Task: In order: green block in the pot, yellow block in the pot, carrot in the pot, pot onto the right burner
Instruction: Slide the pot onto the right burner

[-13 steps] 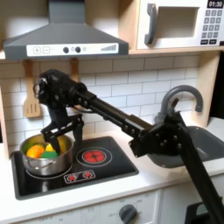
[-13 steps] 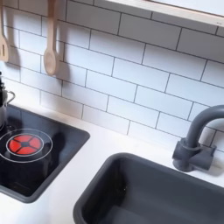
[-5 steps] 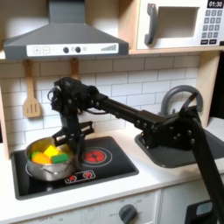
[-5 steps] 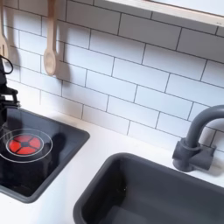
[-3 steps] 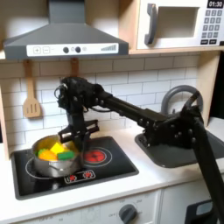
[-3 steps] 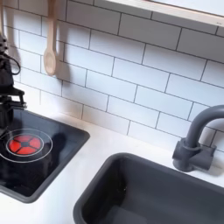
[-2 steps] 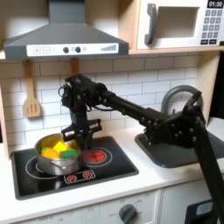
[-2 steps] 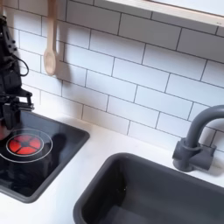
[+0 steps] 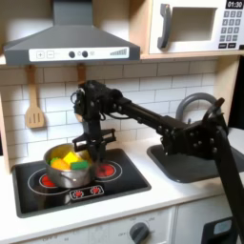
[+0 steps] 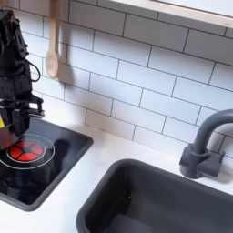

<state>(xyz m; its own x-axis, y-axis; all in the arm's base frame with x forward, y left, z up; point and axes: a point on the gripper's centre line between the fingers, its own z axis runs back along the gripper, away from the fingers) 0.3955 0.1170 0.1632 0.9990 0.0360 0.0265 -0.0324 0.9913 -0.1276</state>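
My tool (image 9: 89, 146) is down at the pot (image 9: 69, 172), on the rim side nearest the wall tiles, and it looks clamped on that rim, though the jaws are too small in the first exterior view to be certain. The pot sits on the black cooktop (image 9: 124, 181), between the two red burner rings and overlapping the one toward the first exterior view's left. Inside it I see the yellow block (image 9: 64, 155), the green block (image 9: 80, 164) beside it, and the carrot (image 9: 60, 165) showing orange just in front. The red burner (image 9: 107, 170) on the first exterior view's right lies bare, just beside the pot. Open cooktop runs on to its right edge, then white surface (image 9: 143, 205), then the dark sink (image 9: 195, 160). In the second exterior view my tool (image 10: 13, 116) hangs above a red burner (image 10: 27, 149).
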